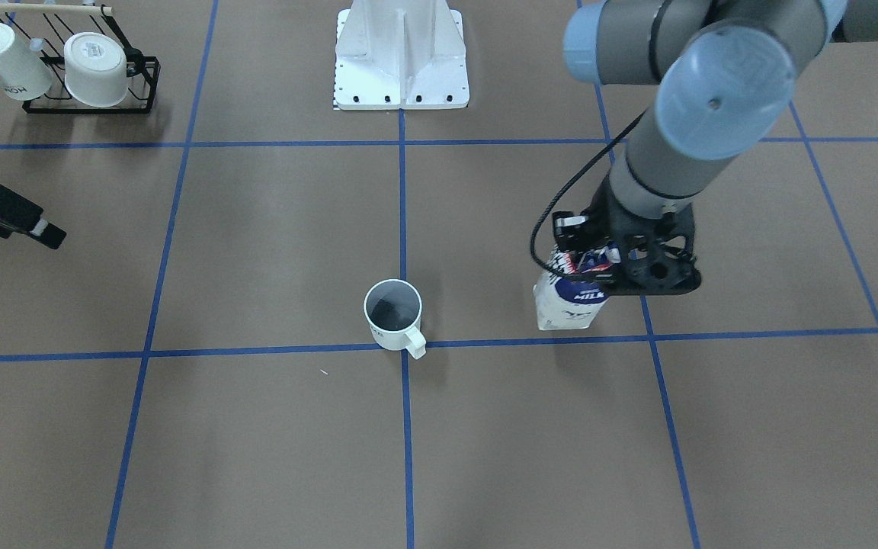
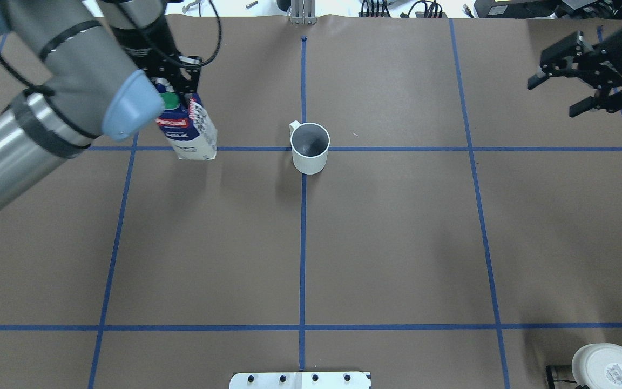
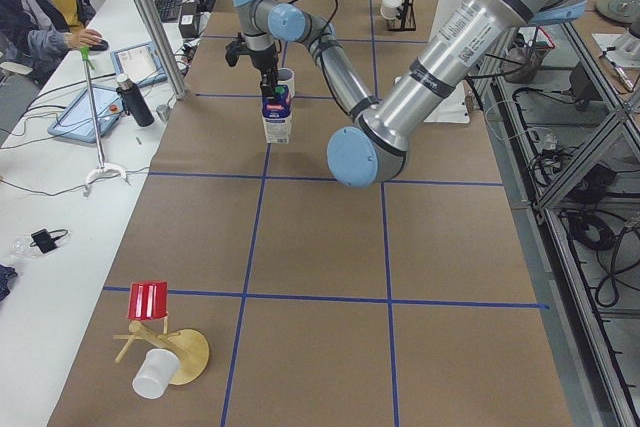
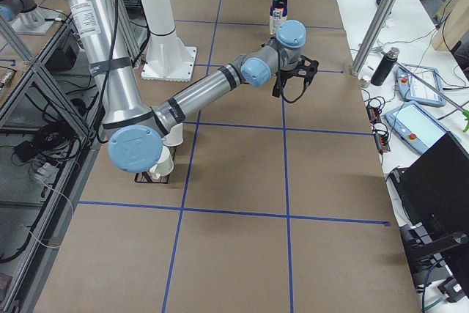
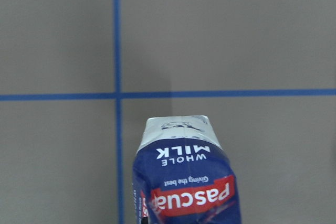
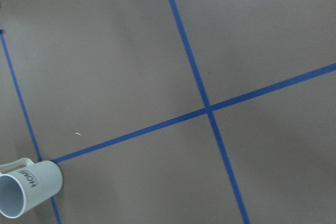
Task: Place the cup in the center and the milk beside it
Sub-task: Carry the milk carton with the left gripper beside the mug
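Note:
The cup (image 1: 393, 314), a small white mug with a dark grey inside, stands upright on the crossing of the blue tape lines; it also shows in the overhead view (image 2: 310, 148) and the right wrist view (image 6: 26, 193). The milk (image 2: 193, 132), a navy and white carton with a green cap, is held upright to the cup's left in the overhead view, about one carton's height away. My left gripper (image 2: 180, 89) is shut on the carton's top (image 1: 570, 303); its base is at or just above the table (image 5: 184, 179). My right gripper (image 2: 558, 96) is open and empty, far right.
A black wire rack (image 1: 142, 84) with two white mugs sits at the robot's right near corner. The white robot base plate (image 1: 401, 69) is at the table's near edge. A wooden stand with a red and a white cup (image 3: 160, 347) sits at the left end.

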